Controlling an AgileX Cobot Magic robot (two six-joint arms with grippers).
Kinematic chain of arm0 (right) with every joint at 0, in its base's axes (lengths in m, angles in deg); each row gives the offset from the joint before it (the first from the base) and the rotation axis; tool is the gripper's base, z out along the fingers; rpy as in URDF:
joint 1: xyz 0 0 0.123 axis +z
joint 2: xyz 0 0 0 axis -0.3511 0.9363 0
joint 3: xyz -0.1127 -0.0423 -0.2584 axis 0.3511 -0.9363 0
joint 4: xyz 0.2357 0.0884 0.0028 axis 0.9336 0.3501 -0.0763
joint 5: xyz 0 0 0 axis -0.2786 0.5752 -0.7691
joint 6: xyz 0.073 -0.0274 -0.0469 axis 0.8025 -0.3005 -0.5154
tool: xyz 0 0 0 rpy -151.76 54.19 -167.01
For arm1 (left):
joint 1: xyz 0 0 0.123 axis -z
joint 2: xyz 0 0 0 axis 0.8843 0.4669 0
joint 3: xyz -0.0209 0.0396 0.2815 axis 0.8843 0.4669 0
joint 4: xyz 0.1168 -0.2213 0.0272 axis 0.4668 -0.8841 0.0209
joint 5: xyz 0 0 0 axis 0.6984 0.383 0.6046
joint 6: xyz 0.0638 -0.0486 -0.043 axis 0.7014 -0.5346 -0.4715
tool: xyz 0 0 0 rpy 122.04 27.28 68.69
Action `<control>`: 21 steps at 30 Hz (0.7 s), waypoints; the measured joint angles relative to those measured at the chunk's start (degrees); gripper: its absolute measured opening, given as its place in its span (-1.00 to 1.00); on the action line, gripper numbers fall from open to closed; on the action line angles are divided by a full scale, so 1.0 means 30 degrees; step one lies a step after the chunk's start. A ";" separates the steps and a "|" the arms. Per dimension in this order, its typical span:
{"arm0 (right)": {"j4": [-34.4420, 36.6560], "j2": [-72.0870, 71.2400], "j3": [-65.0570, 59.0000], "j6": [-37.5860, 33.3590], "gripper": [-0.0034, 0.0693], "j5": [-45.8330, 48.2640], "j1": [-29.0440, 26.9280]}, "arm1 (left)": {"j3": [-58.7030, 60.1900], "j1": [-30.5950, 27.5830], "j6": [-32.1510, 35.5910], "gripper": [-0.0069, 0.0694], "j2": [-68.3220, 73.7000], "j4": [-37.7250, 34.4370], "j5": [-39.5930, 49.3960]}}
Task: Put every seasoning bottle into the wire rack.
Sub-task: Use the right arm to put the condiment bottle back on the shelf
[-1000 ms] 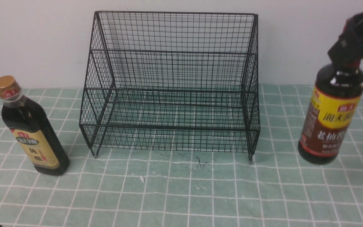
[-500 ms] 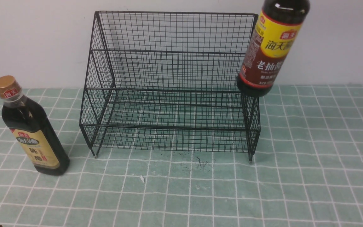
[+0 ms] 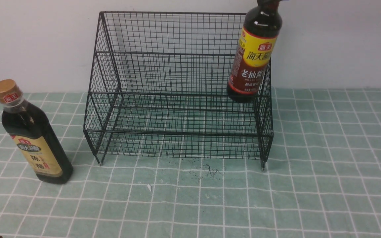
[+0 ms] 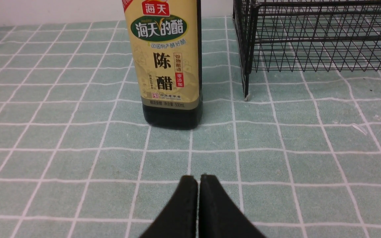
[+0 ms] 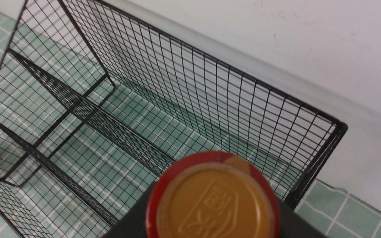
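As right pincer grips, bottle over rack

A green, white-gridded tablecloth met a plain white wall at its far edge. Dark scribbles and a white scrap lay near its middle.

The wire rack is thin black metal mesh with a dull coated finish, on a green checked tablecloth of matt, faintly creased cloth, smudged dark at 6 o'clock of the rack. At 8 o'clock the gold-capped bottle is glossy and dark, with a smooth beige label and a satin metallic-looking cap; at 2 o'clock the red-capped bottle shines likewise under a slick yellow-and-maroon label. The left gripper is matt black, the wall matt white.
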 joint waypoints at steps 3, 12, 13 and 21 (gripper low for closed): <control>-0.0235 0.0597 0.0023 -0.0492 -0.13 0.0068 0.0000 | 0.0000 0.0000 0.0000 -0.84 0.0000 0.0000 0.0000; -0.0252 0.2452 0.0242 -0.1067 -0.13 0.0931 0.0119 | 0.0000 0.0000 0.0000 -0.84 0.0000 0.0000 0.0000; -0.0295 0.2469 0.0265 -0.1099 -0.14 0.1010 0.0119 | 0.0000 0.0000 0.0000 -0.84 0.0000 0.0000 0.0000; -0.0811 0.2026 0.0368 -0.1025 0.24 0.1498 0.0422 | 0.0000 0.0000 0.0000 -0.84 0.0000 0.0000 0.0000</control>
